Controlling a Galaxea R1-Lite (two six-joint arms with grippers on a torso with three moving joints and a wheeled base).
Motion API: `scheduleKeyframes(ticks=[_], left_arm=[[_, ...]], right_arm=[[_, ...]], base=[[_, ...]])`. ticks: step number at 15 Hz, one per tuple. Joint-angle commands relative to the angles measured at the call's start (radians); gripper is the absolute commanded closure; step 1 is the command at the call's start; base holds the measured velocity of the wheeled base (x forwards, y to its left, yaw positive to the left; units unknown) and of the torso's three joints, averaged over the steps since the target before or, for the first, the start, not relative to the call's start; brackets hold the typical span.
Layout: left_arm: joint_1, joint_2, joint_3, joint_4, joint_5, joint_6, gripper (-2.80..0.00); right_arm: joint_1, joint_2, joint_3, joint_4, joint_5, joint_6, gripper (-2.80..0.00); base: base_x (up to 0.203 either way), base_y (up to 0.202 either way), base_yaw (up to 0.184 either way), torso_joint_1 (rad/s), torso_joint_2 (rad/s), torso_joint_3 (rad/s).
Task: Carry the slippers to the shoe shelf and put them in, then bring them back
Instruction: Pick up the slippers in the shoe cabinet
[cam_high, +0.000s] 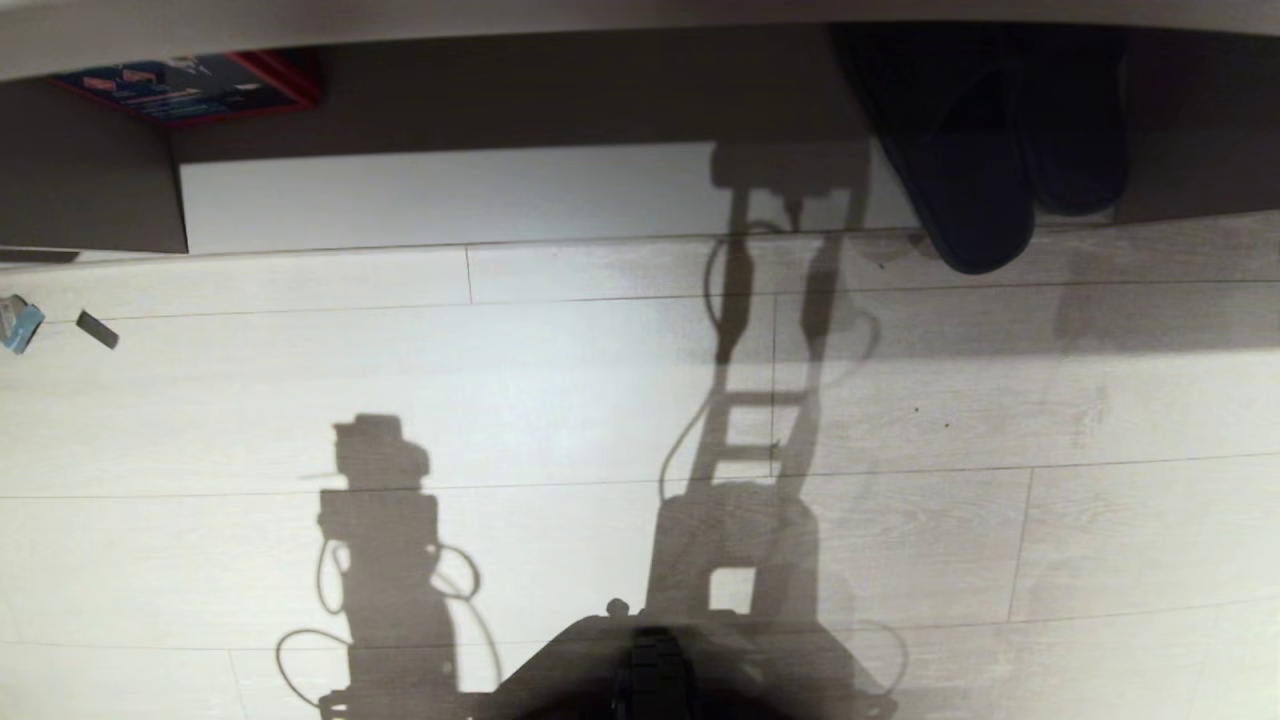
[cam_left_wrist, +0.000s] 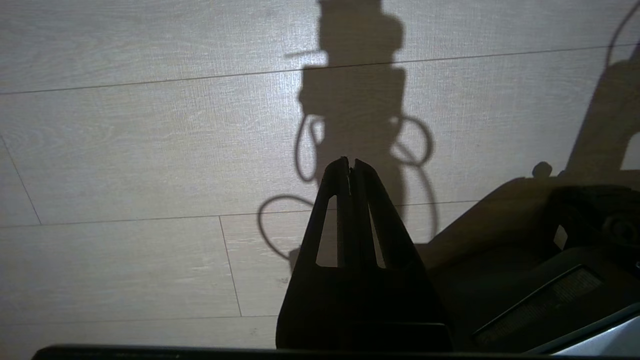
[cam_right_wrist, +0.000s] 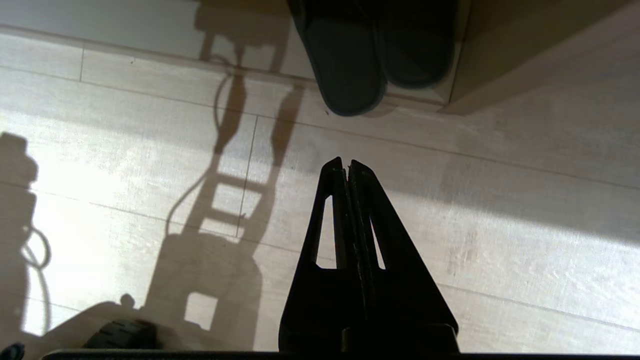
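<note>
The two dark grey slippers (cam_high: 985, 150) lie side by side at the right end of the shoe shelf (cam_high: 450, 195), against its right upright. One heel sticks out over the shelf's front edge onto the floor. In the right wrist view the slippers (cam_right_wrist: 350, 65) lie ahead of my right gripper (cam_right_wrist: 346, 167), which is shut, holds nothing and hangs over the floor well short of them. My left gripper (cam_left_wrist: 349, 164) is shut and empty over bare floor boards. Neither arm shows in the head view, only their shadows.
A red-edged box (cam_high: 190, 85) sits in the compartment at the far left, behind an upright divider (cam_high: 90, 190). Small bits of litter (cam_high: 20, 322) lie on the pale plank floor. My dark base (cam_high: 650, 670) shows at the bottom. A taupe side panel (cam_right_wrist: 540, 55) stands right of the slippers.
</note>
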Motion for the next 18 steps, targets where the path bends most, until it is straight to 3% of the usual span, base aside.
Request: scheduleKeyframes(ticks=[1, 6, 10, 16, 18], left_arm=[[0.0, 0.0, 0.008, -0.001, 0.0, 0.0, 0.0], [0.0, 0.0, 0.008, -0.001, 0.0, 0.0, 0.0], [0.0, 0.0, 0.008, -0.001, 0.0, -0.001, 0.0], [0.001, 0.0, 0.008, -0.001, 0.002, -0.007, 0.0], [0.0, 0.0, 0.008, -0.001, 0.0, -0.001, 0.0]], right_arm=[[-0.029, -0.112, 0.034, 0.023, 0.021, 0.008, 0.0], [-0.02, -0.241, 0.13, 0.112, 0.043, 0.024, 0.0], [0.001, -0.364, 0.317, 0.117, 0.042, 0.02, 0.0], [0.003, -0.444, 0.56, 0.073, -0.036, -0.062, 0.0], [0.003, -0.445, 0.564, 0.064, -0.056, -0.068, 0.0]], base=[[0.0, 0.0, 0.0, 0.0, 0.0, 0.0], [0.0, 0.0, 0.0, 0.0, 0.0, 0.0], [0.0, 0.0, 0.0, 0.0, 0.0, 0.0], [0.0, 0.0, 0.0, 0.0, 0.0, 0.0], [0.0, 0.0, 0.0, 0.0, 0.0, 0.0]])
